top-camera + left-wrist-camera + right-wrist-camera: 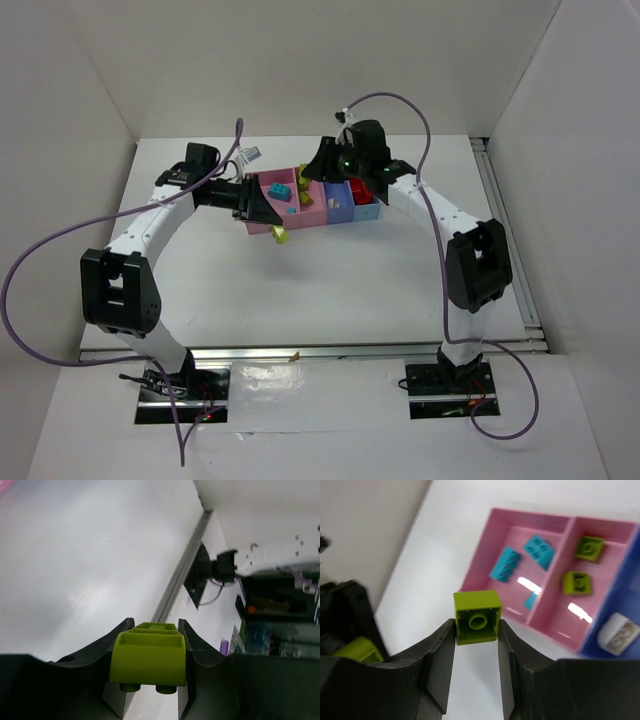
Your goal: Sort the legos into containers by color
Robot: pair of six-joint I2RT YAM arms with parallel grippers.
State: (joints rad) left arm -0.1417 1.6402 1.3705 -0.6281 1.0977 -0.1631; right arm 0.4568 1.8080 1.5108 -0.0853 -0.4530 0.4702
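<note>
grip is tight both sides; left gripper (155,626) narrowed onto a yellow-green brick (148,660); right gripper (476,627) pinches a second green brick (476,612), seemingly beside the pink bin (517,537).

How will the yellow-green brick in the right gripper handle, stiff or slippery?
The yellow-green brick looks stiff: fingers pinch its flat sides without denting them. Its smooth plastic is probably slick. Small and hollow underneath, so likely light.
</note>
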